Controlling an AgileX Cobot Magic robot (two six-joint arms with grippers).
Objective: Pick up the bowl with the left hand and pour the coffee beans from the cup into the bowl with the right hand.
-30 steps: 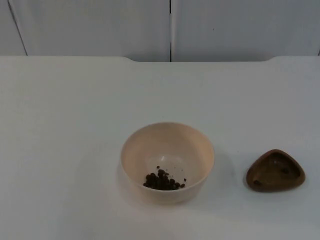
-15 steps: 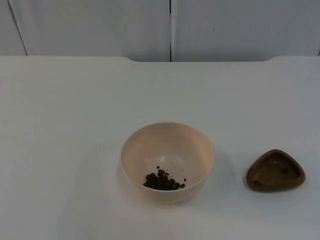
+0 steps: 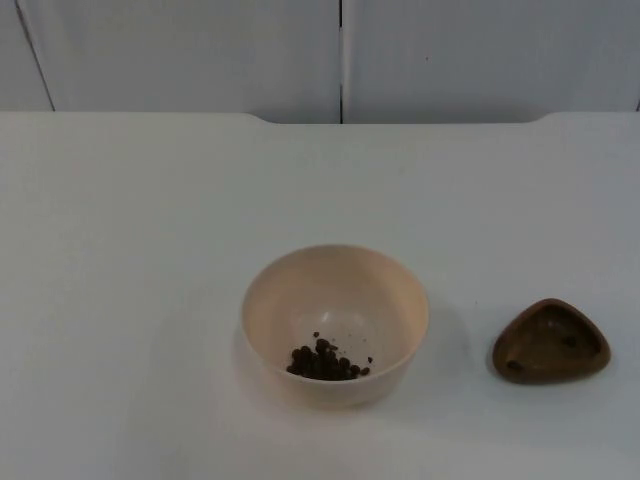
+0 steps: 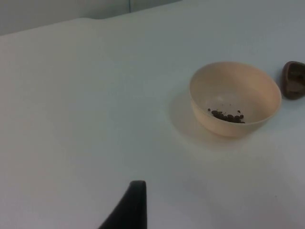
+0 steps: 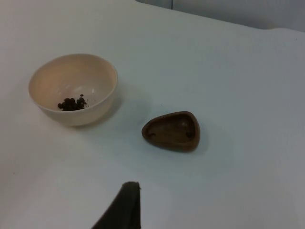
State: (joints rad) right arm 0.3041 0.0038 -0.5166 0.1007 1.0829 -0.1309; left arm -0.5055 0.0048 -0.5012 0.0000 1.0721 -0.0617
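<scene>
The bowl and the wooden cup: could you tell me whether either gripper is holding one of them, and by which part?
Nothing is held. The bowl, with coffee beans inside, and the wooden cup both stand free on the table.

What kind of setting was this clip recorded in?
Probably a lab bench: a plain white table top ending at a grey partition wall, holding just a bowl with coffee beans and a brown cup.

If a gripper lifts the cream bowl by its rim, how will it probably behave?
The bowl looks thin-walled and probably light and rigid. Its smooth rim may be slippery. The coffee beans lie loose to one side, so a tilt would likely make them slide.
</scene>
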